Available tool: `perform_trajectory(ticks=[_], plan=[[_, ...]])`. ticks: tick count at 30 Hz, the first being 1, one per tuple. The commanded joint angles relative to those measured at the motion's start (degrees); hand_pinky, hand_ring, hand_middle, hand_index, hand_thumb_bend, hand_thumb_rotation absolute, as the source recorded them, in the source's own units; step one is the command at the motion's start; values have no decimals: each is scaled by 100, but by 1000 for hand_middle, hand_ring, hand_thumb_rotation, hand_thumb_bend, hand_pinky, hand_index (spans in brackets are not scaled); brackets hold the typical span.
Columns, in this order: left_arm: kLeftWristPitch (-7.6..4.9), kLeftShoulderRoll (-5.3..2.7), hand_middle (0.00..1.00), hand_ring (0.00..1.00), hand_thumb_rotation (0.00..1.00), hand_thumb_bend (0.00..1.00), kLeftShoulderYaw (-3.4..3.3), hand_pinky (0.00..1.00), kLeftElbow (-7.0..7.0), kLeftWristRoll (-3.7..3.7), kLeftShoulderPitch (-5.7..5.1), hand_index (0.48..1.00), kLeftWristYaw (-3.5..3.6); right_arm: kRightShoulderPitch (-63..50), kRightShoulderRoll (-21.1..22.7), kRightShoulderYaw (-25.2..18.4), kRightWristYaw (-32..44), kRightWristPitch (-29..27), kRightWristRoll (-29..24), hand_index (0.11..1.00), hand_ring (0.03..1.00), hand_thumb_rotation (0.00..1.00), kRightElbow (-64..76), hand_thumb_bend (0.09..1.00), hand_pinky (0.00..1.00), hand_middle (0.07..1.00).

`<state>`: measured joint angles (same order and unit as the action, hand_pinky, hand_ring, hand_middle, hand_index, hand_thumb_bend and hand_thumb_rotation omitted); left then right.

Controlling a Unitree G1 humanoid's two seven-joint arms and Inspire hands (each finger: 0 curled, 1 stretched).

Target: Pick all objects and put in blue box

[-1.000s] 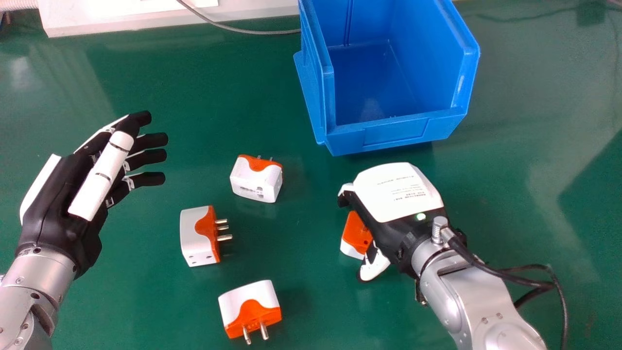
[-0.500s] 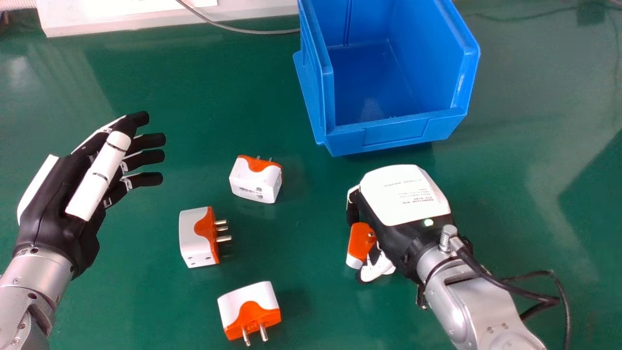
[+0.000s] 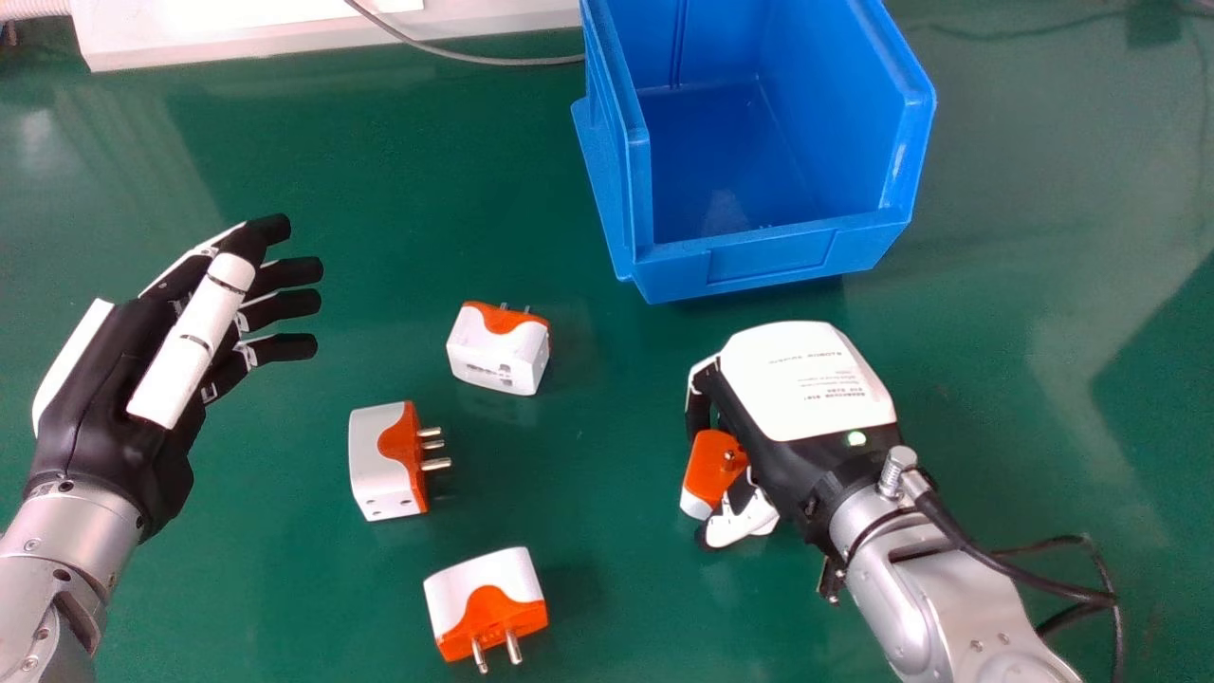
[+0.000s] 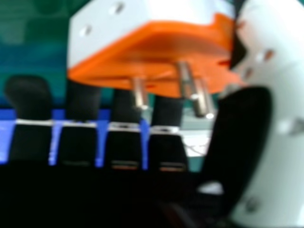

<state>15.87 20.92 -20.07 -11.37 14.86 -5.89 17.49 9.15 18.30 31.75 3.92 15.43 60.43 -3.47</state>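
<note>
We're at the pick-up, right hand (image 3: 787,398) curled round an adapter (image 3: 711,467), left hand (image 3: 104,398) open, and next we must lift towards the blue box (image 3: 773,258) ahead of our grip.

Left robot hand (image 3: 109,389) was open, fingers fairly straight; right robot hand (image 3: 797,379) was back-up, fingers apparently curled toward the thumb.

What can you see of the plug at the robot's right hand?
The plug looks like hard plastic, white with an orange face. Three metal pins stick out of that face, and two small round holes show in a white side. It is held at a tilt between the thumb and fingers of the right hand, outside the blue box. Whether it touches the table is unclear.
</note>
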Motion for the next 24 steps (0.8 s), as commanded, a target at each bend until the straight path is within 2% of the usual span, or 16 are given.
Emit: perform_trajectory(ticks=[1, 11, 19, 24], plan=[[7, 95, 778, 779, 757, 522, -38, 703, -144, 45, 69, 834, 11, -142, 156, -66, 106, 106, 24, 484, 338, 0, -169, 510, 256, 503], [-53, 115, 779, 783, 755, 514, -44, 704, -38, 33, 71, 833, 56, -387, 14, -475, 124, 248, -323, 469, 406, 0, 423, 500, 313, 523], [2, 128, 779, 784, 747, 506, -68, 704, -139, 59, 25, 832, 67, -635, -217, -813, 416, 643, -660, 488, 434, 0, 1184, 494, 326, 532], [19, 126, 778, 783, 739, 503, -86, 704, -192, 63, -9, 832, 90, -727, -172, -884, 302, 573, -640, 491, 443, 0, 1479, 493, 326, 531]])
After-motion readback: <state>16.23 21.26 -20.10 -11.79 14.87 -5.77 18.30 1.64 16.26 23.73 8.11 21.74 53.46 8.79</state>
